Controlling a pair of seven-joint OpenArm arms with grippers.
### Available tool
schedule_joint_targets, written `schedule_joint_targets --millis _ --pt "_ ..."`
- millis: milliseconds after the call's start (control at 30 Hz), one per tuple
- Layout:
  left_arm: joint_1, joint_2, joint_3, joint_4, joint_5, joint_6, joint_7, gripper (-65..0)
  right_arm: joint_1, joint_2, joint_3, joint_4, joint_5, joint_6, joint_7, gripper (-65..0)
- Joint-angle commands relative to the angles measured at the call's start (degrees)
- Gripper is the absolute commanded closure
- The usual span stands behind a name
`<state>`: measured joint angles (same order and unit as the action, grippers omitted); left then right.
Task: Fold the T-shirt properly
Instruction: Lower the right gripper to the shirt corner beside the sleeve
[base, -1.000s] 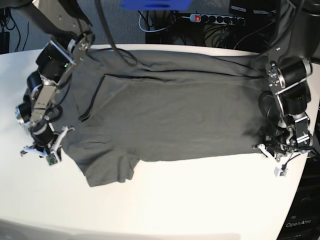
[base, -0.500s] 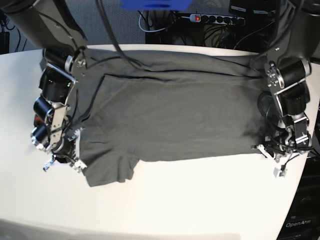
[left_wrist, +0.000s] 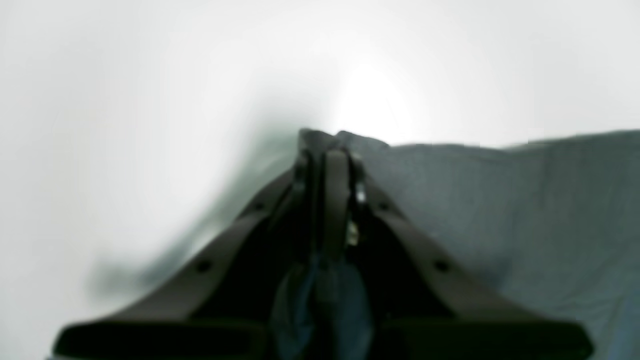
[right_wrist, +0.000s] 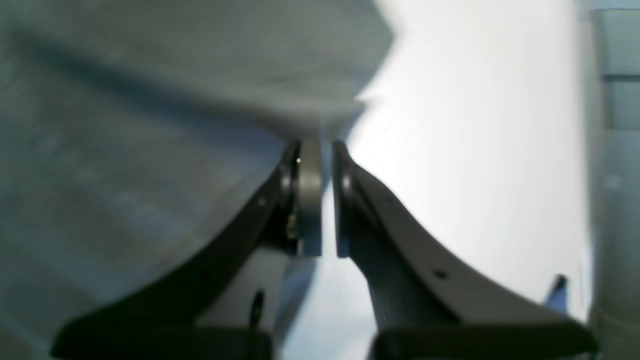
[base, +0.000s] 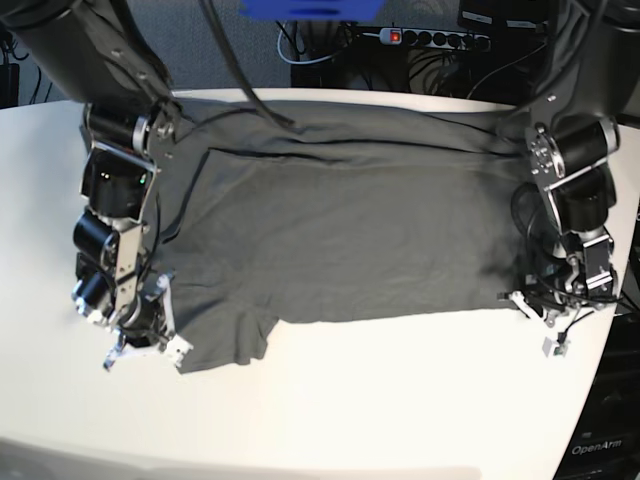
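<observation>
T-shirt (base: 340, 240) spread flat on desk (base: 400, 400). Left claw (left_wrist: 327, 150) clenched on near hem corner, right claw (right_wrist: 320, 150) pinched nearly shut at sleeve edge, grip unclear; probably prepping two-corner fold.

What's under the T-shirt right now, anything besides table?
Only the white table shows around the T-shirt, which lies spread flat. Whatever sits beneath the cloth is covered; no bulge suggests an object. Both grippers are at its near corners.

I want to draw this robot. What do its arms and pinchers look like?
Both arms are chunky black and silver metal with round joints and black cables looping along them. The right arm has a tiny green light. The left gripper and right gripper have dark curved fingers with small holes and flat grey pads; small white parts sit beside them.
</observation>
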<state>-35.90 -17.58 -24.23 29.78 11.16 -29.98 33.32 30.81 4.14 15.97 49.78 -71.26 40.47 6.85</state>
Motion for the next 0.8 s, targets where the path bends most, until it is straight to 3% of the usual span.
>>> schedule_joint_targets --millis 0,400,633,767 --pt "0.1 0.4 0.1 -0.3 1.0 -0.7 3.3 -1.9 2.1 0.5 -0.2 1.0 0.5 -0.5 0.8 -5.9" --pt "0.1 0.6 0.1 -0.3 1.0 -0.7 3.4 -1.9 2.5 0.6 -0.2 1.4 0.5 -0.5 1.1 -16.4" --pt "0.1 0.7 0.1 -0.3 1.0 -0.7 3.4 -1.9 2.5 0.5 -0.3 1.4 0.5 -0.5 1.3 -26.4" --pt "0.1 1.5 0.1 -0.3 1.0 -0.7 3.4 -1.9 2.4 0.5 -0.4 1.4 -1.9 -0.5 1.3 -27.7"
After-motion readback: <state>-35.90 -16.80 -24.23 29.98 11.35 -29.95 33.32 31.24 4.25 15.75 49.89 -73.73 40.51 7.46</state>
